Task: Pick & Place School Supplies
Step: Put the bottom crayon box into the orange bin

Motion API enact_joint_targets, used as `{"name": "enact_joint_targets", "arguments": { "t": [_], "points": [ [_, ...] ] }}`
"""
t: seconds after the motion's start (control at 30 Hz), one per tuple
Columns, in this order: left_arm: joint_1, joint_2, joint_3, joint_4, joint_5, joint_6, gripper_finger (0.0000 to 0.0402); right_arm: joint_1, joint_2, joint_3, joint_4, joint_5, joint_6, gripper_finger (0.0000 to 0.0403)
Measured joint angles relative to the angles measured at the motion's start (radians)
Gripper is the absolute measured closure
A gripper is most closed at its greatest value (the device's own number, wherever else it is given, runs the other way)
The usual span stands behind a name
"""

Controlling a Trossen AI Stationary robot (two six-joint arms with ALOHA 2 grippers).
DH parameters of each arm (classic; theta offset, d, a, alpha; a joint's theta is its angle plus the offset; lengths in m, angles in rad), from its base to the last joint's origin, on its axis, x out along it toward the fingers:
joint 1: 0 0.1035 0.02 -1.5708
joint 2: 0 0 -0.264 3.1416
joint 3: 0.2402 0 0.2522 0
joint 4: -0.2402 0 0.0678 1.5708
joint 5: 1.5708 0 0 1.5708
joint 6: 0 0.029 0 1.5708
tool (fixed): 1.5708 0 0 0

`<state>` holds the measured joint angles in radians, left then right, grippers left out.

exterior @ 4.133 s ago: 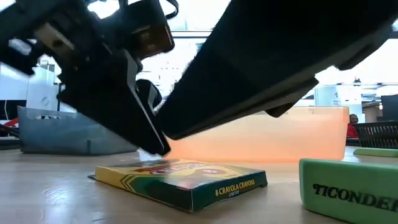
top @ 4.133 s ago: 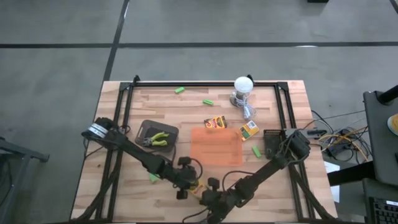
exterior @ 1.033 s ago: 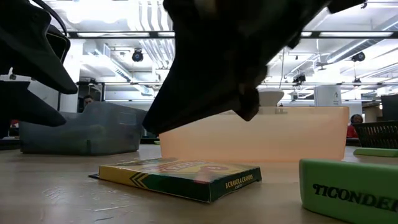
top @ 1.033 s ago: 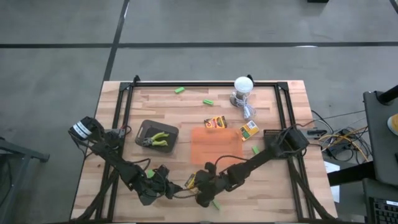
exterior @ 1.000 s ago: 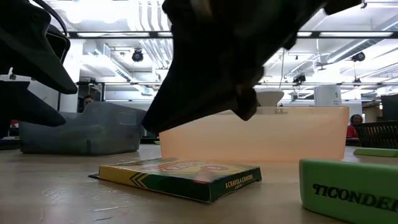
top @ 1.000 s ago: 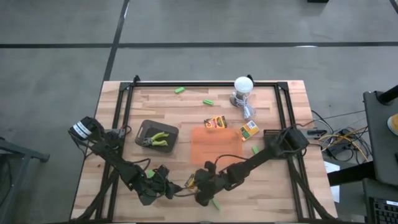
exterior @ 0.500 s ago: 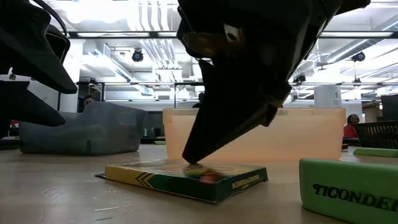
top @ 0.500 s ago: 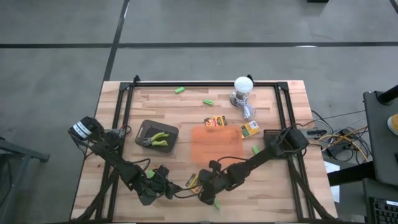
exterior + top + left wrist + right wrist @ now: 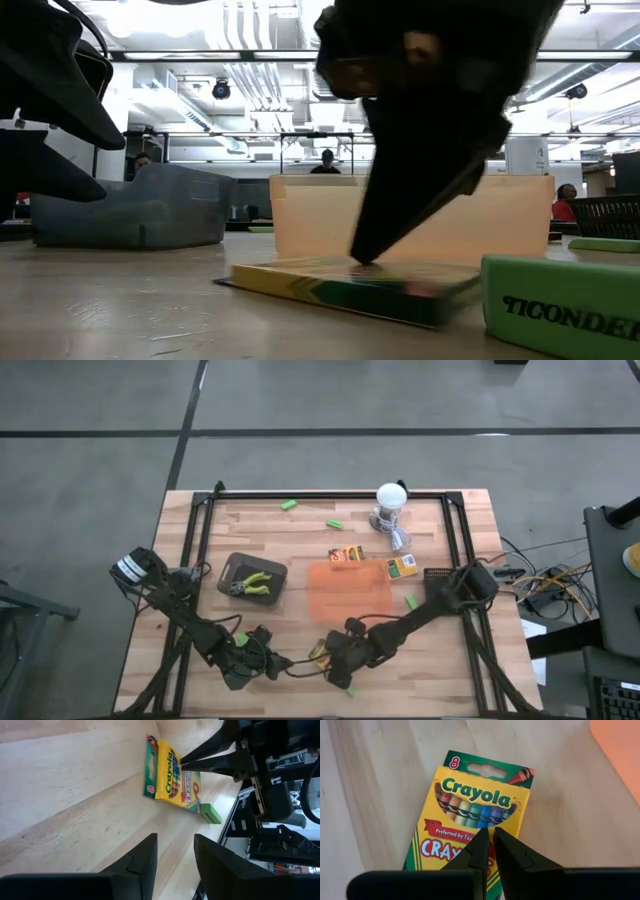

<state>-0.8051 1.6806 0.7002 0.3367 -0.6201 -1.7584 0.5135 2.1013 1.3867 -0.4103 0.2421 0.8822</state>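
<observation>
The crayon box [image 9: 350, 285] has slid since a second ago: in the low view it now lies closer to the green eraser [image 9: 565, 305], its far end nearly against it, where before it lay well to the side. The right tool [image 9: 489, 851] has travelled with it, closer to the orange tray [image 9: 347, 592]; its fingers are closed together, tips pressed down on the box's printed face, gripping nothing. The left tool [image 9: 175, 851] has not moved; it hangs just beside the box on the side away from the tray, fingers partly apart, empty.

From above, the box [image 9: 322, 652] is mostly covered by the right arm, only a yellow sliver showing. In the low view the right tool's dark bulk hides the tray's middle, and the eraser is cut off at the picture's edge. The box's lower half is hidden behind the fingers in the right wrist view.

The box lies between the tray and the worktop's [image 9: 280, 540] near edge, with little room left toward that edge. Bare wood lies open beyond the tray, toward the dark bin [image 9: 252, 577] holding the pliers [image 9: 252, 584].
</observation>
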Motion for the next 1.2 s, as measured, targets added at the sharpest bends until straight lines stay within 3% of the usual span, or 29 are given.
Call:
{"name": "enact_joint_targets", "arguments": {
  "t": [0.47,0.67,0.73,0.87,1.0,1.2],
  "points": [
    [0.004,0.000,0.000,0.003,-0.007,-0.004,0.0268,0.067,-0.029,0.030,-0.166,-0.002,0.313,0.0376],
    [0.005,0.000,0.001,0.007,-0.007,-0.003,0.0268,0.094,-0.094,0.031,-0.173,0.259,0.288,0.0376],
    [0.005,0.000,0.001,0.011,-0.007,-0.003,0.0268,0.095,-0.136,0.031,-0.198,0.295,0.267,0.0376],
    [0.005,0.000,0.005,0.013,-0.006,-0.003,0.0268,0.090,-0.215,0.032,-0.294,0.295,0.246,0.0376],
    [0.006,0.000,0.022,0.015,-0.006,0.001,0.0268,0.103,-0.286,0.027,-0.427,0.224,0.292,0.0376],
    [0.011,0.004,0.044,0.014,-0.027,-0.029,0.0268,0.180,-0.316,-0.016,-0.406,0.197,0.266,0.0376]
  ]
}}
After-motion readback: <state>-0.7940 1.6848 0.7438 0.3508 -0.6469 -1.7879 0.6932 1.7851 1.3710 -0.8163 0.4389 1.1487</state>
